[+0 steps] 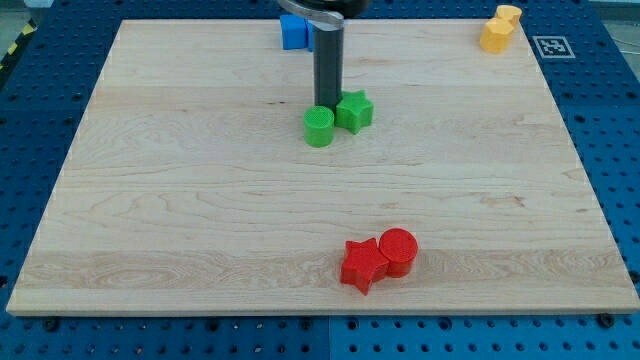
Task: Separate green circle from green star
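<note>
The green circle (319, 126) lies a little above the middle of the wooden board (200, 200). The green star (354, 111) sits just to its upper right, touching it or nearly so. The dark rod comes down from the view's top, and my tip (327, 104) rests right behind the two green blocks, at the circle's top edge and against the star's left side.
A blue block (293, 31) lies at the top edge, partly hidden behind the rod. Two yellow blocks (498, 30) sit at the top right corner. A red star (362, 265) and a red circle (398, 250) touch near the bottom edge.
</note>
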Available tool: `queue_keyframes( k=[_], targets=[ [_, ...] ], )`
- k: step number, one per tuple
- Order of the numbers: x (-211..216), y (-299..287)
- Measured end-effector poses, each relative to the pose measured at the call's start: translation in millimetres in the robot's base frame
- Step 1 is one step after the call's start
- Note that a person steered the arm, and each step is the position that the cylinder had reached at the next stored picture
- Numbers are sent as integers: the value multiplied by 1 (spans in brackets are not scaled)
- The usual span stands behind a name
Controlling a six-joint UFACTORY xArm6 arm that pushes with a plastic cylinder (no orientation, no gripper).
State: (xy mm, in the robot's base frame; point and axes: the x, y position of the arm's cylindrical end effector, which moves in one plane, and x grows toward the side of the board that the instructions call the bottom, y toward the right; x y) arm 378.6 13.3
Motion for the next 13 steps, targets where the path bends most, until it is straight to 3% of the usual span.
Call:
queue_keyframes(
  k=[2,7,9,13],
  targets=[
    [26,14],
    [19,13],
    [15,-30],
    [16,-49]
  ],
)
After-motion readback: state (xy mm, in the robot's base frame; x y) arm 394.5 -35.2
